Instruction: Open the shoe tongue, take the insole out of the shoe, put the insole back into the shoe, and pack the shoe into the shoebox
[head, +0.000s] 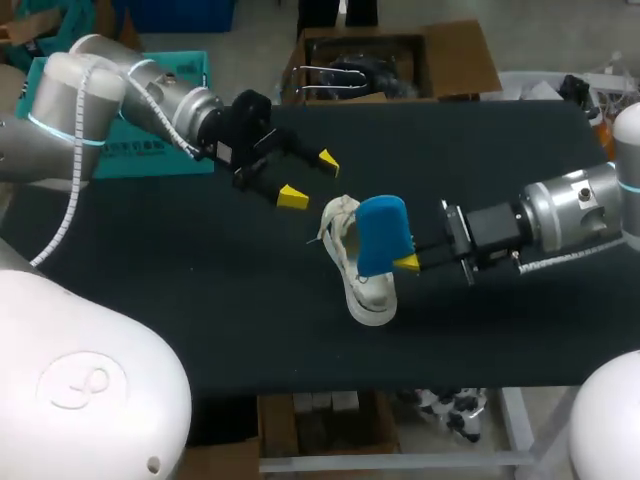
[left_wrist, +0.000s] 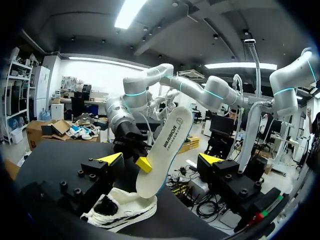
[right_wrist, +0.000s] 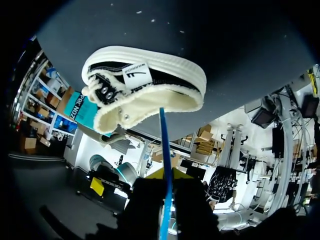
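A cream shoe (head: 362, 290) with black trim stands on its sole in the middle of the black table (head: 200, 300). The insole (head: 382, 235), blue on one face and white on the other, is held upright with its lower end above the shoe. My right gripper (head: 408, 262) is shut on the insole's edge from the right. In the right wrist view the insole (right_wrist: 164, 145) shows edge-on between my fingers (right_wrist: 167, 175), with the shoe (right_wrist: 145, 85) ahead. My left gripper (head: 310, 178) hangs open just left of the shoe. In its own view it (left_wrist: 160, 159) is spread wide, apart from the insole (left_wrist: 167, 145) and shoe (left_wrist: 120, 212).
A teal box (head: 150, 140) sits at the table's back left, partly behind my left arm. A brown cardboard box (head: 450, 60) stands beyond the far edge. My two grippers are apart, on opposite sides of the shoe.
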